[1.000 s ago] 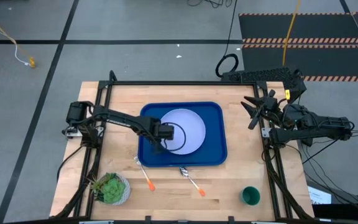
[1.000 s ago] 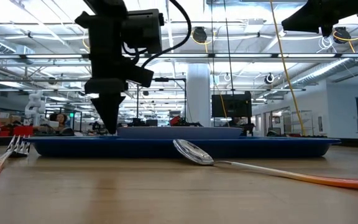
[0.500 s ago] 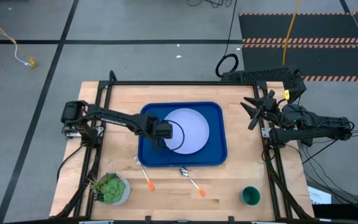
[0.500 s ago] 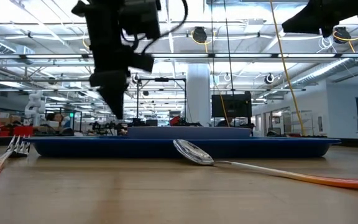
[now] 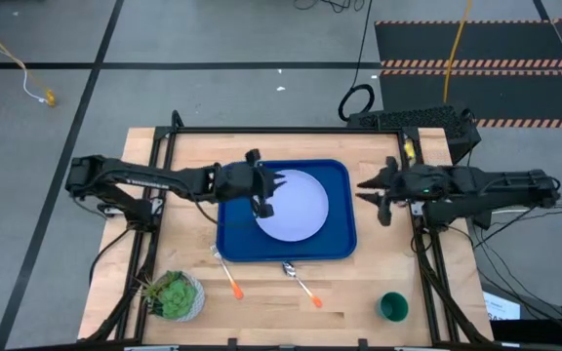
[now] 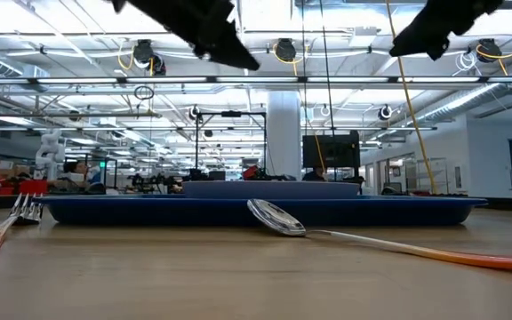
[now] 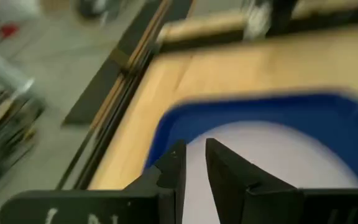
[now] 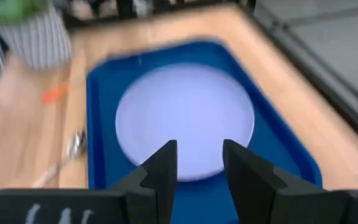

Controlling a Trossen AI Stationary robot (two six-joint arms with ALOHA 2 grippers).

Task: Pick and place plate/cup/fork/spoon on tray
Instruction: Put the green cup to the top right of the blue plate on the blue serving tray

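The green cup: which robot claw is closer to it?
The right claw. It hangs beside the tray's right edge, up-table from the cup. The left claw is over the plate's left side, farther away.

You are looking at a light wooden table (image 5: 174,249) that is carrying a blue tray (image 5: 338,239) near its middle, with the plate (image 5: 296,207) lying inside that tray rather than on the wood. Just beside the tray's near rim, the fork (image 5: 225,271) and spoon (image 5: 301,279) are lying on the bare wood, apart from each other, their orange handles pointing away from the tray. A small white pot (image 5: 173,294) with a green plant is sitting at the near left corner, and the green cup (image 5: 392,307) is standing near the near right corner, well apart from the tray.
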